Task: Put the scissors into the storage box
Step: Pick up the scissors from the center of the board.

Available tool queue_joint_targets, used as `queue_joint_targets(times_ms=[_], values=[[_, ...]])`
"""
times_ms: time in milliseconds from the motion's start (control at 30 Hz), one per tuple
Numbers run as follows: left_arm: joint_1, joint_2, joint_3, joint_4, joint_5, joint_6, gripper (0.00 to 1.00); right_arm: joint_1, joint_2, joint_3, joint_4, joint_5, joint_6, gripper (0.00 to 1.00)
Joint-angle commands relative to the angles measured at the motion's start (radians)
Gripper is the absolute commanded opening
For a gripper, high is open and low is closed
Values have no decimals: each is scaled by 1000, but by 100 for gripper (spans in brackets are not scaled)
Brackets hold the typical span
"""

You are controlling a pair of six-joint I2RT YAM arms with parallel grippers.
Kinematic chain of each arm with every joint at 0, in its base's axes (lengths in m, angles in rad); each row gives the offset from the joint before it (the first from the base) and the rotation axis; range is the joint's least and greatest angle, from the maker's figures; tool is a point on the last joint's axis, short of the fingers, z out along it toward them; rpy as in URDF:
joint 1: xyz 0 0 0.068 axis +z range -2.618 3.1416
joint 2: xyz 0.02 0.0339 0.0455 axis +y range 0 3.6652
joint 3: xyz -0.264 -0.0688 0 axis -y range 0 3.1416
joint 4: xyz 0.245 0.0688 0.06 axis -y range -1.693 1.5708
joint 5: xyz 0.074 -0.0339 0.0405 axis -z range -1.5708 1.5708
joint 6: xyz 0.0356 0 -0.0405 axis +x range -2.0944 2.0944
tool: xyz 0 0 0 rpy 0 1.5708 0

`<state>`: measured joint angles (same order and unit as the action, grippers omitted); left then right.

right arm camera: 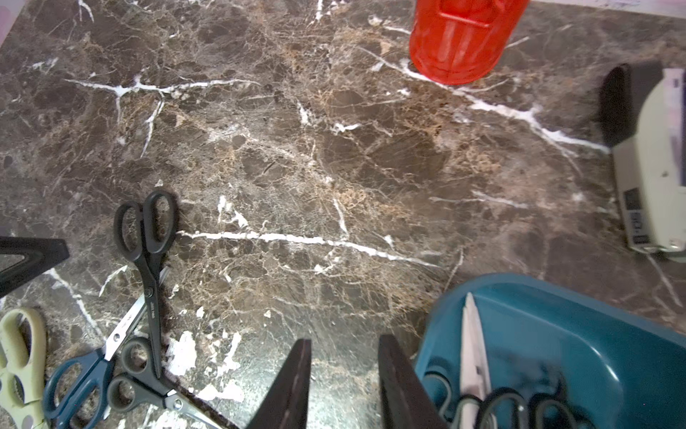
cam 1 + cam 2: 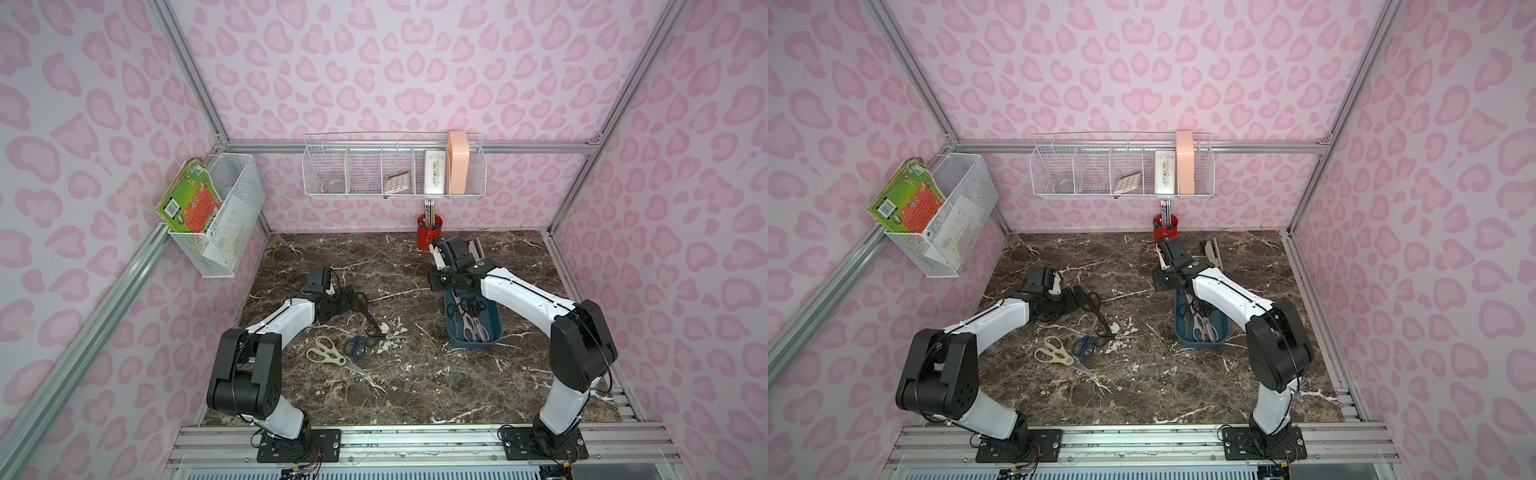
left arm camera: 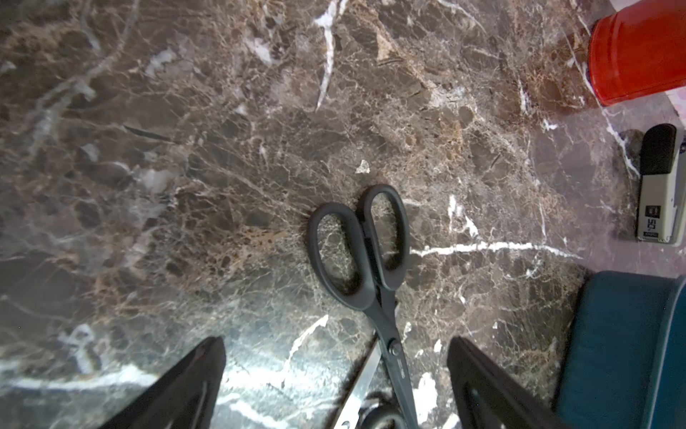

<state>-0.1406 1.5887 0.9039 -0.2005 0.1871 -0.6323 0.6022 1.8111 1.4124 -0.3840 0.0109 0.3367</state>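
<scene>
Left gripper (image 3: 334, 390) gaped wide, straddling black-handled scissors (image 3: 367, 260) left of tabletop centre, near navy scissors (image 2: 354, 347) and cream shears (image 2: 326, 353). Right gripper (image 1: 345, 390), parted and empty, hung beside the storage box (image 2: 473, 340), right of centre, containing stored scissors (image 2: 471, 318).

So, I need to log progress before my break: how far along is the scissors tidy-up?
Roughly halfway. Done: several scissors lie in the box. In hand: nothing yet; the left gripper is open astride a black pair, and the right gripper is open and empty beside the box. To go: four pairs on the table: that black pair, a grey-handled pair, a navy pair and cream shears.
</scene>
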Motion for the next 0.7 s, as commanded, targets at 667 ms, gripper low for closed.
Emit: queue_joint_targets(times_ms=[667], values=[[-171, 231, 76, 183, 48, -225, 97, -63, -43, -132, 83, -65, -8, 32]])
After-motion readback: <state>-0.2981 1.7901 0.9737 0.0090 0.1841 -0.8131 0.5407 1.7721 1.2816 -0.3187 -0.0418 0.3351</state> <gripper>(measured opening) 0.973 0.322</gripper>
